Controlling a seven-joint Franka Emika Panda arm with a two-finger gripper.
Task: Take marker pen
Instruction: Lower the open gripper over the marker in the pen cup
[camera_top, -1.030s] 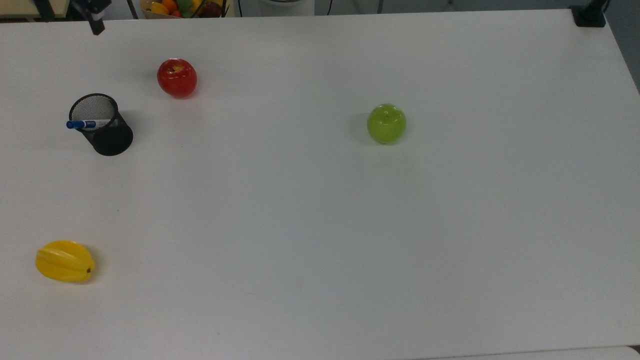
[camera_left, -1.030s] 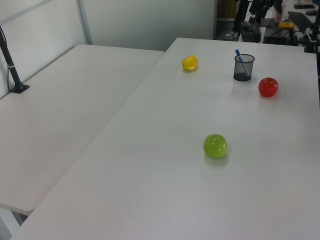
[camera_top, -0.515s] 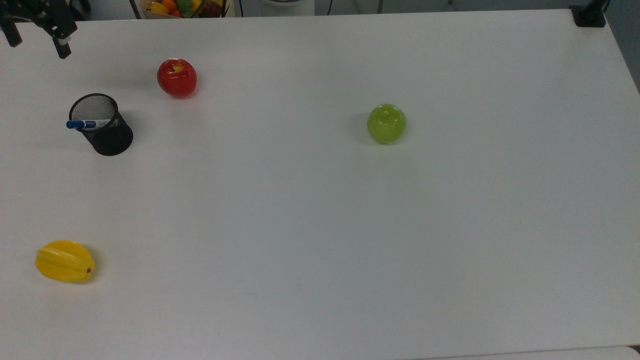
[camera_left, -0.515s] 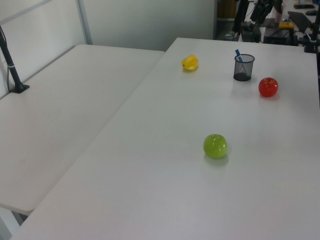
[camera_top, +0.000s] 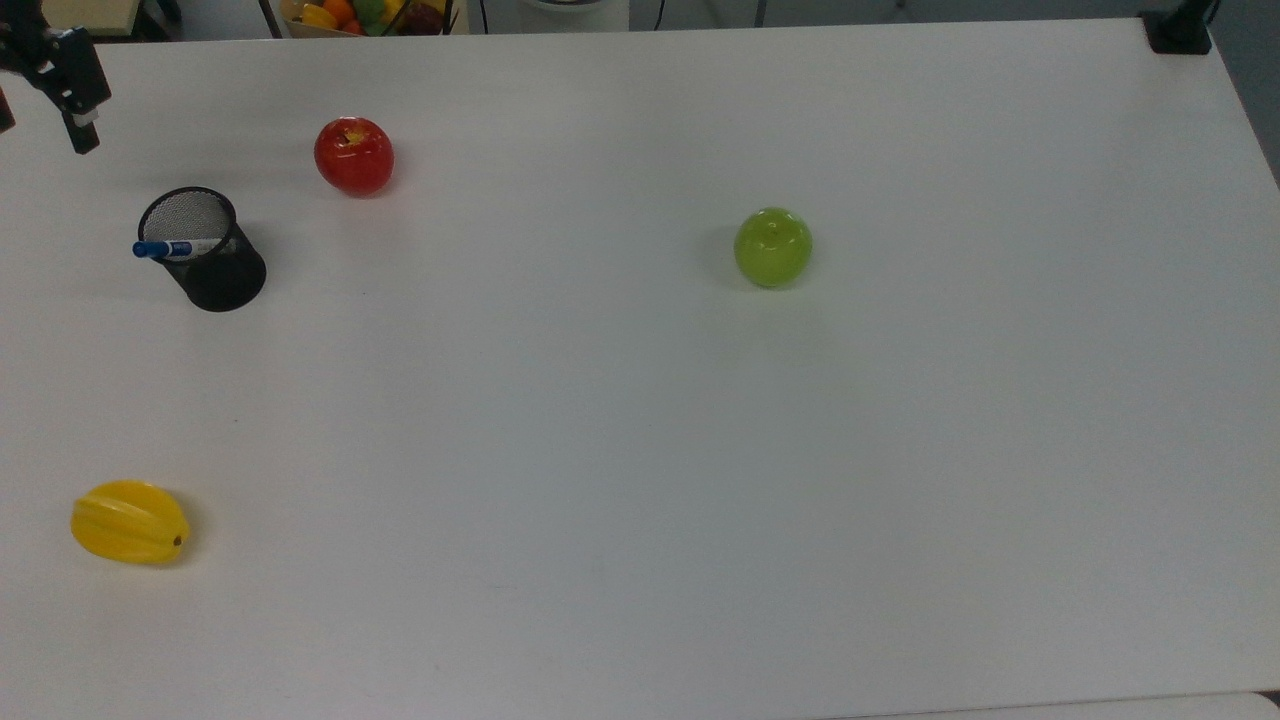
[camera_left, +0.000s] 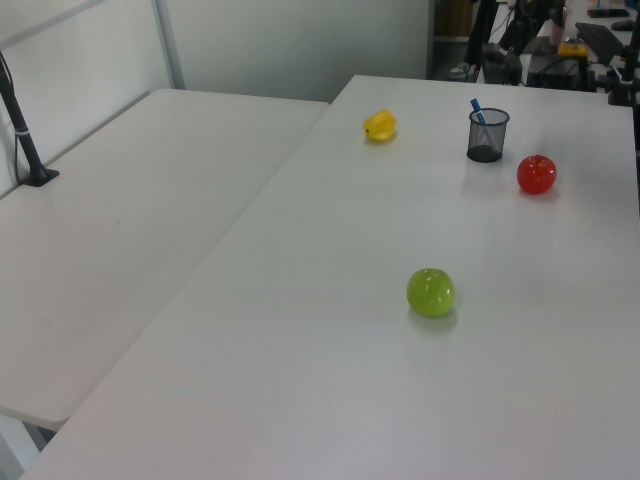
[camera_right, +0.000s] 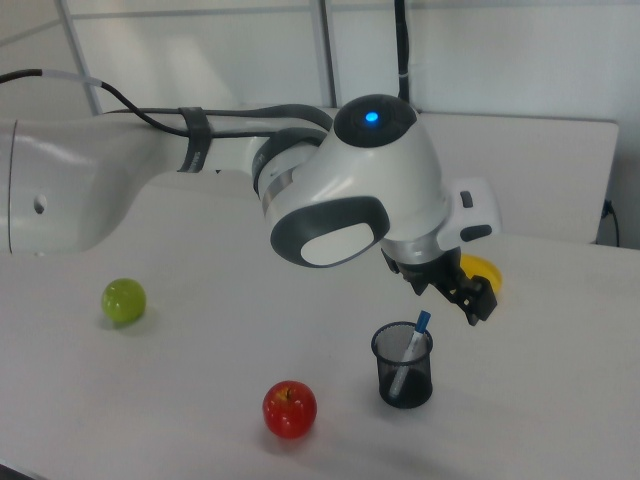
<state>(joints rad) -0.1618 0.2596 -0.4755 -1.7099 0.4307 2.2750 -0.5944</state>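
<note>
The marker pen stands tilted in the black mesh cup, blue cap up, while the gripper hangs above and beside the cup with its fingers spread, holding nothing.

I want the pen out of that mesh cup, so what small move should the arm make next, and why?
Probably bring the gripper over the marker pen, then descend. In the right view it hangs above and beside the black mesh cup, off the blue cap poking past the rim.
</note>
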